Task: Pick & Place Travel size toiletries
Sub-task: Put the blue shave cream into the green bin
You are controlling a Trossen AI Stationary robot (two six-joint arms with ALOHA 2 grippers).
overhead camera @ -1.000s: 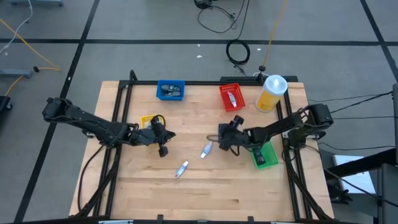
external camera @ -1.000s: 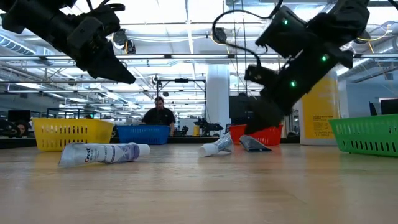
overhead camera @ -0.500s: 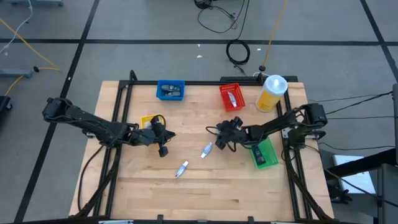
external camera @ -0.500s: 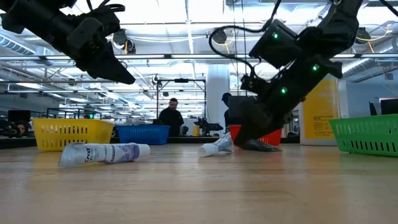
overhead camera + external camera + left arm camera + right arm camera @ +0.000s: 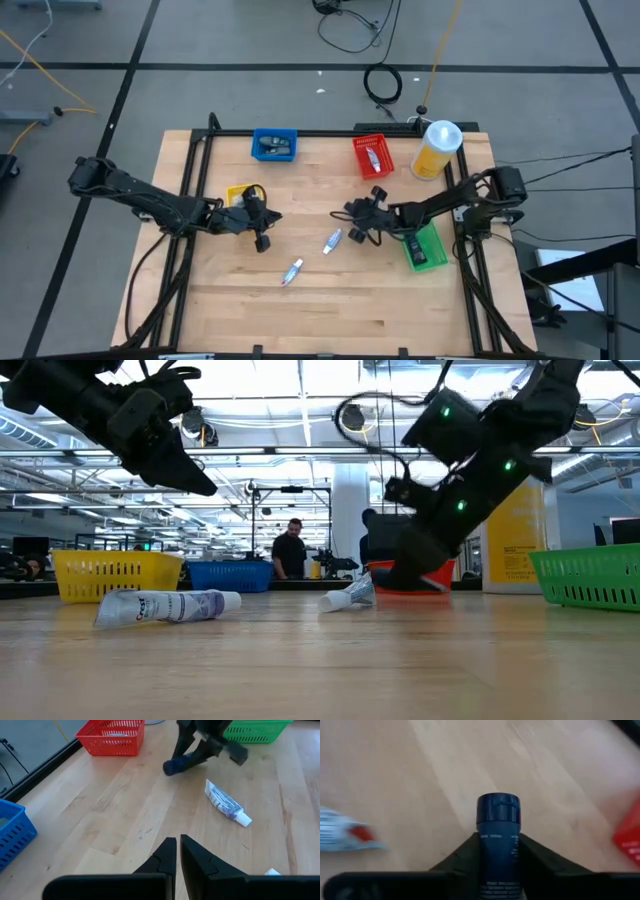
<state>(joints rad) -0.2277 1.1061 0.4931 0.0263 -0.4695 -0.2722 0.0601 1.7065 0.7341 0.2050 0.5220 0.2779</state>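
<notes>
Right now your right claw (image 5: 357, 213) sits near the worktop (image 5: 400, 300) centre, closed around a dark blue bottle (image 5: 498, 845) whose long axis runs out between the fingers, cap end forward. From above, that cap heads toward nine o'clock. At about seven o'clock of this claw, just beside it, a white tube (image 5: 332, 241) lies flat, its long axis running roughly one to seven o'clock. A second tube (image 5: 292, 271) lies further toward seven, on a similar slant. Your left claw (image 5: 262, 229) waits left of centre, fingers nearly together, holding nothing.
</notes>
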